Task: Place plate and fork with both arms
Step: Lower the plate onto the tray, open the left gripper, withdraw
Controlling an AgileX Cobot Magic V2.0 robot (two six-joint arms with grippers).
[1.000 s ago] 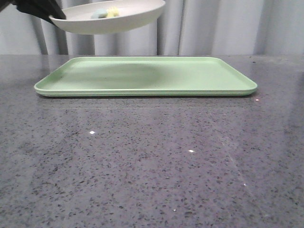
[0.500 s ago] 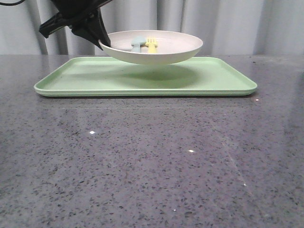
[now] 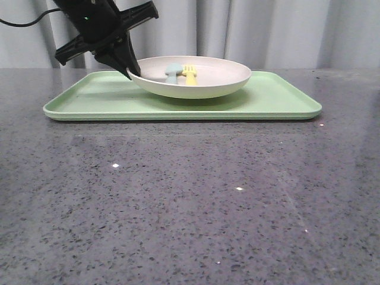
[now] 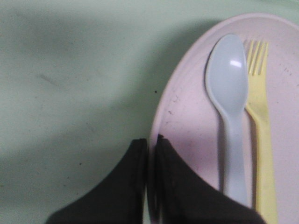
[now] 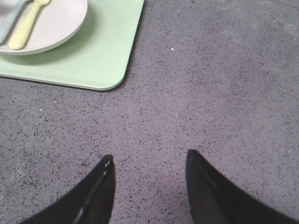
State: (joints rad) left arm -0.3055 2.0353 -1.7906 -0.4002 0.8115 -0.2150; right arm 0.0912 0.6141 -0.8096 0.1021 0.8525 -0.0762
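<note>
The pinkish-cream plate (image 3: 208,80) rests on the light green tray (image 3: 279,98), near its middle. The yellow fork (image 3: 190,74) lies in the plate beside a pale blue spoon (image 3: 171,72). My left gripper (image 3: 132,72) is shut on the plate's left rim, one finger inside and one outside. In the left wrist view the gripper (image 4: 150,142) pinches the rim of the plate (image 4: 187,126), with the fork (image 4: 260,135) and spoon (image 4: 229,102) close by. My right gripper (image 5: 149,161) is open and empty above the bare stone table, away from the tray's corner (image 5: 107,70).
The grey speckled stone table (image 3: 190,202) runs wide in front of the tray. Pale curtains hang behind. The right wrist view shows the plate (image 5: 51,28) and the fork (image 5: 28,23) at the tray's end.
My left gripper has carried the plate, with fork and spoon in it, down and to the right from high above the tray onto the tray.
</note>
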